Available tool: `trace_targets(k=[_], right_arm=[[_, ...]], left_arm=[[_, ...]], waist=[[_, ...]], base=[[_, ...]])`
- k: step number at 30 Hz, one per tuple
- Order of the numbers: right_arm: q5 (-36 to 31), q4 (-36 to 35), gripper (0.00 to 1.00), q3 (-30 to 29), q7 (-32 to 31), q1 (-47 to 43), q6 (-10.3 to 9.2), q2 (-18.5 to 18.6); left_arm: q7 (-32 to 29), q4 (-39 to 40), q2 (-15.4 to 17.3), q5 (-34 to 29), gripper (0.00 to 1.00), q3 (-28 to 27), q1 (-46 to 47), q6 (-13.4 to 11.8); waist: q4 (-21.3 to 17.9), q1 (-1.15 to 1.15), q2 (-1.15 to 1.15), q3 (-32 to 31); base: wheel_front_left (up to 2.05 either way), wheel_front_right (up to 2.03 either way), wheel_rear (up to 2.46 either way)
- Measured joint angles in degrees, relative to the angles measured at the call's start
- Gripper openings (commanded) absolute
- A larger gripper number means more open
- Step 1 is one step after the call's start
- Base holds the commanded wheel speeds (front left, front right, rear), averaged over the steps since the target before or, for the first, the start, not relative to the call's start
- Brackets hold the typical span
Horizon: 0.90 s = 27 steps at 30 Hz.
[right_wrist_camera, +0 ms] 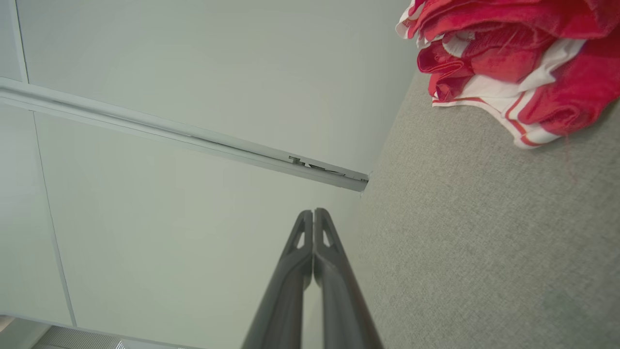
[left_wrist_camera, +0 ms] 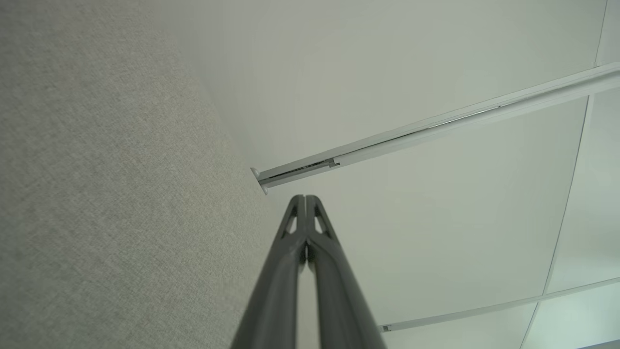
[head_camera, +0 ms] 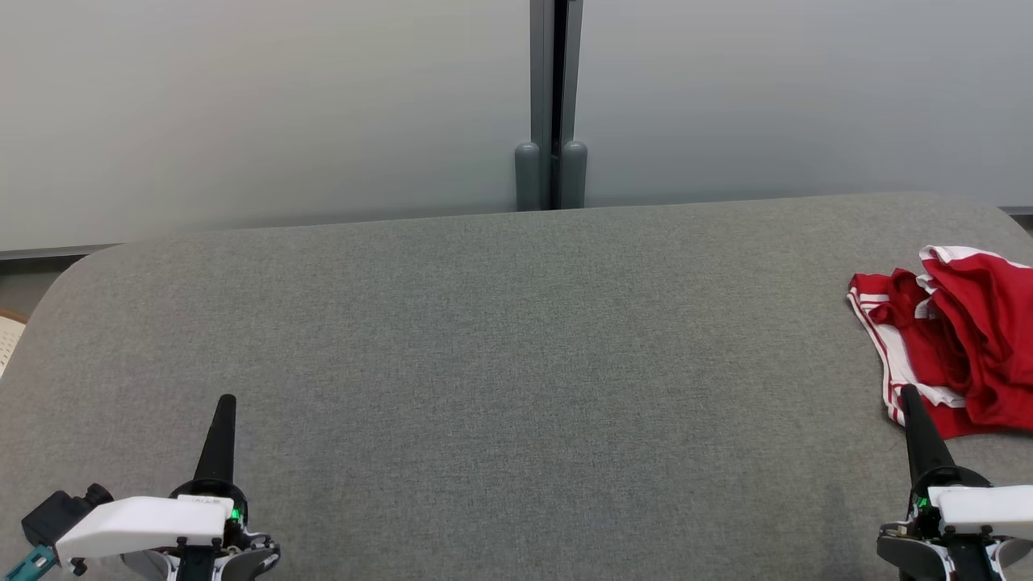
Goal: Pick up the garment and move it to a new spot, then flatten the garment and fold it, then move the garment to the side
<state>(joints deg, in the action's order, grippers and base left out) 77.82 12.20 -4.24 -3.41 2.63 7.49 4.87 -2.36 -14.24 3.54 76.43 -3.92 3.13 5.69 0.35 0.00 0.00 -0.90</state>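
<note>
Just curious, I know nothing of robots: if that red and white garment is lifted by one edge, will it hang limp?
Probably limp: the garment lies crumpled in soft folds, so it should drape. Likely light, as the cloth looks thin. Pushed over the grey woven surface, it would likely bunch, not slide.

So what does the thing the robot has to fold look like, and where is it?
Find the big grey cloth-covered table. At its right edge, just past the right gripper, lies a crumpled garment. It is bright red with white stripes, easy to spot against the plain grey.
</note>
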Motion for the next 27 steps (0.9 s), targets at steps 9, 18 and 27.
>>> trace_targets(k=[9, 18, 27], right_arm=[[3.8, 0.34, 0.0, -0.53, -0.66, 1.02, 0.0, -0.48], [7.67, 0.98, 0.0, -0.98, -1.38, 1.73, 0.0, -0.97], [10.93, 1.37, 0.0, -1.43, -2.09, 2.46, 0.0, -1.42]], left_arm=[[-1.15, 0.02, -0.21, 4.26, 0.0, -0.7, 0.86, 0.38], [-2.25, 0.03, -0.41, 8.46, 0.0, -1.36, 1.51, 0.88], [-3.2, 0.08, -0.56, 11.96, 0.0, -1.91, 2.02, 1.31]], waist=[[-0.08, 0.0, 0.0, 0.25], [-0.17, 0.0, 0.0, 0.53], [-0.25, 0.0, 0.0, 0.78]], base=[[0.0, 0.0, 0.0], [0.0, 0.0, 0.0], [0.0, 0.0, 0.0]])
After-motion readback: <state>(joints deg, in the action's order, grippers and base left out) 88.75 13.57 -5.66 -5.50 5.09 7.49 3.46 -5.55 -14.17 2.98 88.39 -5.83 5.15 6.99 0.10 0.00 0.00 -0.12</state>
